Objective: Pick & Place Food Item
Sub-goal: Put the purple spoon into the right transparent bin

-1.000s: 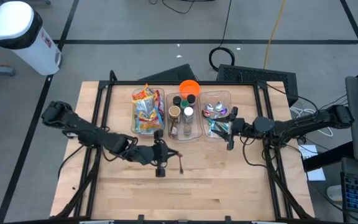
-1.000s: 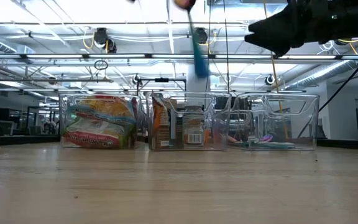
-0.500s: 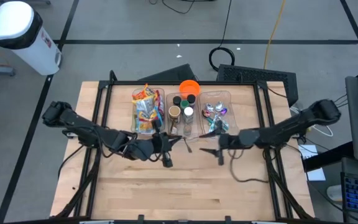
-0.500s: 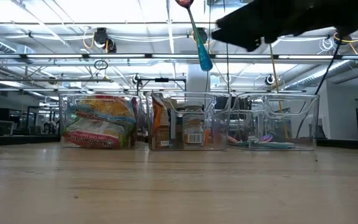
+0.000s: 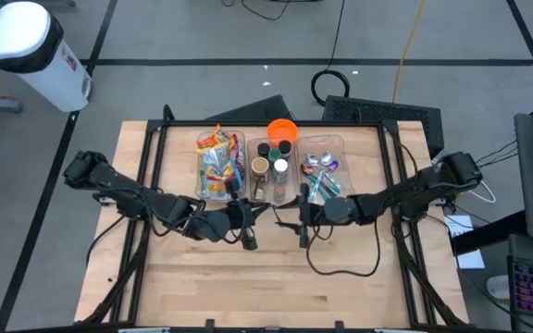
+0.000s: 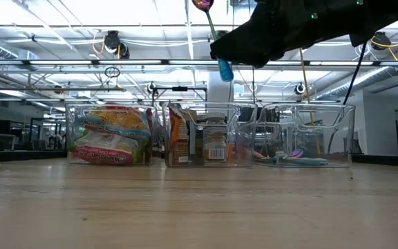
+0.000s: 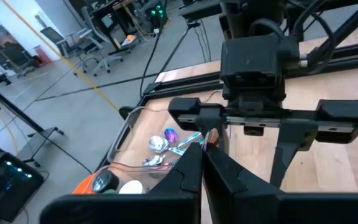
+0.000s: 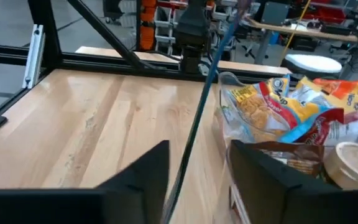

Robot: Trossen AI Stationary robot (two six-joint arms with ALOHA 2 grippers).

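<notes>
Right gripper (image 5: 303, 218) closing in — I'm seeing its fingers parted around the spoon (image 6: 217, 41) my left gripper (image 5: 248, 219) is pinching

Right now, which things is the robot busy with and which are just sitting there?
In use: teal-handled spoon, pinched by the left gripper; open right gripper around its handle.
Just sitting: snack packets, jars and spare spoons in clear bins; orange bowl; white floor bin.
</notes>
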